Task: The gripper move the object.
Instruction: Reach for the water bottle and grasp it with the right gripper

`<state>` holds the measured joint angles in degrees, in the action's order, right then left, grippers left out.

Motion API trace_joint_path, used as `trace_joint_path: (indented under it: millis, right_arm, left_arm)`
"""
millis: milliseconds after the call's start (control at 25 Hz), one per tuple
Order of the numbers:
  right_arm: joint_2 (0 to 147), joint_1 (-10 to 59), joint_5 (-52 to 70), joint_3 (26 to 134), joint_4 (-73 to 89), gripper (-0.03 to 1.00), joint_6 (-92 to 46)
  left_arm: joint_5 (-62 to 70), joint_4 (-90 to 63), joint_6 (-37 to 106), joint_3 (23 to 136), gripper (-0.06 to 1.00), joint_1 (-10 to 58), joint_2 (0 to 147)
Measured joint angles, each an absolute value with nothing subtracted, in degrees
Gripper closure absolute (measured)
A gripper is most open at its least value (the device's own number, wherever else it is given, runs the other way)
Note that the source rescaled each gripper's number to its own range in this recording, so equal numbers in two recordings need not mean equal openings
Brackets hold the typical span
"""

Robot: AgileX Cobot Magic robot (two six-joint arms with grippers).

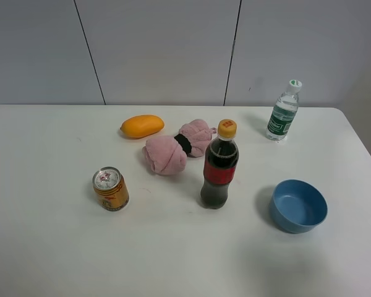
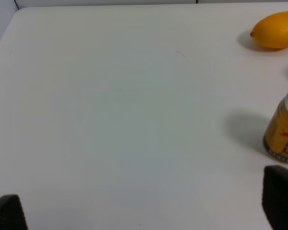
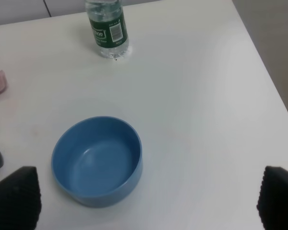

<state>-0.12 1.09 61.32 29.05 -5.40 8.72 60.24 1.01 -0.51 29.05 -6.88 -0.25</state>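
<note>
I see the water bottle standing up in the upper right of the high view, near the back edge of the table; the blue bowl sits in the lower right, well apart from it; my right gripper has its fingers wide apart, with the blue bowl just ahead and the water bottle well past that; my left gripper is spread wide too, holding nothing, near the yellow can.

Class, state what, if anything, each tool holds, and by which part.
Nothing is held: the left tool and right tool both stand open, empty.
</note>
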Motion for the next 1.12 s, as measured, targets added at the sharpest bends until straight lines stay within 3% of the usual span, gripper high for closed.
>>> trace_joint_path:
  millis: [40, 1120]
  right_arm:
    - [-0.1, 1.1, 61.3, 29.1, -5.4, 0.17, 8.7]
    - [-0.1, 1.2, 61.3, 29.1, -5.3, 0.17, 8.4]
  left_arm:
    - [60.2, 1.0, -0.5, 29.0, -0.06, -6.9, -0.3]
    - [60.2, 1.0, -0.5, 29.0, -0.06, -6.9, -0.3]
